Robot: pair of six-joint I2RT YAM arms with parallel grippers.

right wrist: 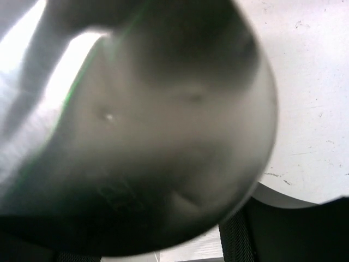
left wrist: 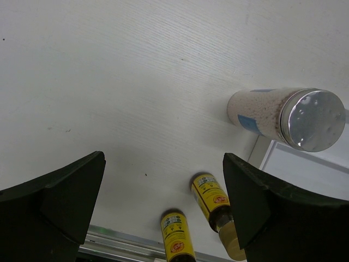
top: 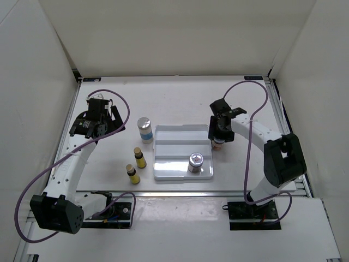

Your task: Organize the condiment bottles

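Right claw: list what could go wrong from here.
The right claw sits over a silver-lidded jar beside the edge of the white tray; the jar could catch that rim and tip. The lid fills the right wrist view, so the grip is hard to see. The two yellow bottles stand close; one could topple the other.

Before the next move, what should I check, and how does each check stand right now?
1. Left gripper open, empty: ok.
2. White blue-banded cylinder bottle with silver cap upright beside white stepped tray: ok.
3. Two thin yellow gold-capped bottles upright on table: ok.
4. Squat silver-lidded jar on tray's near step: ok.
5. Right gripper holding the silver-lidded thing beneath it: ok.
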